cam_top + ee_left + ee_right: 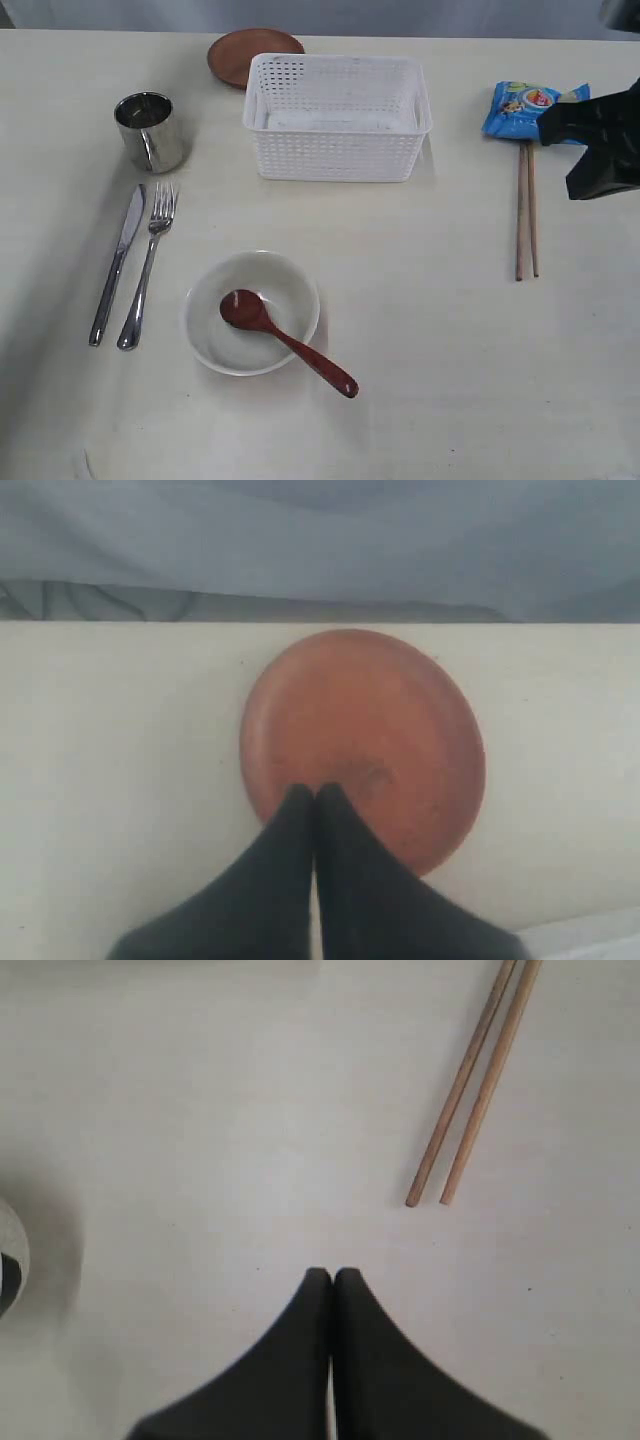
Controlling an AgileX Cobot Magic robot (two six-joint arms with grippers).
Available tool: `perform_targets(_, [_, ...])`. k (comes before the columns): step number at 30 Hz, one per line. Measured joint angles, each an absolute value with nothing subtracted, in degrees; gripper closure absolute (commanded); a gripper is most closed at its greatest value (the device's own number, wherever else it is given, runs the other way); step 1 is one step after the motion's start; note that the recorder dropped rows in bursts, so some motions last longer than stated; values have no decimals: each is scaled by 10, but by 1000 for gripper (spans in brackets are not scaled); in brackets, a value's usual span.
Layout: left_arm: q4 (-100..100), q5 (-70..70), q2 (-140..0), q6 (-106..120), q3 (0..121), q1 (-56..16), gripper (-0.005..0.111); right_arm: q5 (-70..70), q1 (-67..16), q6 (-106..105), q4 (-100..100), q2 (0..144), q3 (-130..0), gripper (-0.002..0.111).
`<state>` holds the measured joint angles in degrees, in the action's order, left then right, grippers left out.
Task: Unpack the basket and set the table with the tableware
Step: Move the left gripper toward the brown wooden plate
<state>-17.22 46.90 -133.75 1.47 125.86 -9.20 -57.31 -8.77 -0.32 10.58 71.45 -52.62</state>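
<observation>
on the table (420,400) the basket (337,150) stands at the back, the bowl (280,285) holding the spoon (290,345) in front, the left gripper (315,792) pressed together clear of the plate (400,730), the right gripper (332,1274) likewise together near the chopsticks (461,1090).

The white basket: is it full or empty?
Empty, as far as shows: the basket shows only bare white inside in the exterior view, though its near wall hides a strip of floor.

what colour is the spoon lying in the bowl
Reddish-brown, glossy. The spoon rests in the white bowl, and it shows best in the exterior view.
</observation>
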Motion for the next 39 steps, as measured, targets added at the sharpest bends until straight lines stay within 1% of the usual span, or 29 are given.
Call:
perform_targets(5, [-139,458,-1402,-16,1295,-92,106,-574,-88,-3,107,708,-498,109])
perform_targets(11, [-137,426,-1428,-13,1307,-92,106,-574,-88,-3,107,708,-498,109])
perform_targets(19, [-137,337,-1467,-12,1324,-92,106,-574,-88,-3,108,708,-498,109])
perform_targets(23, [-137,317,-1480,-9,1345,-92,106,-574,-88,-3,111,708,-498,109])
perform_targets(31, [-125,308,-1514,0,1349,-92,106,-574,-88,-3,112,708,-498,109])
perform_targets(39, [-120,308,-1515,0,1350,-92,106,-574,-88,-3,114,708,-498,109])
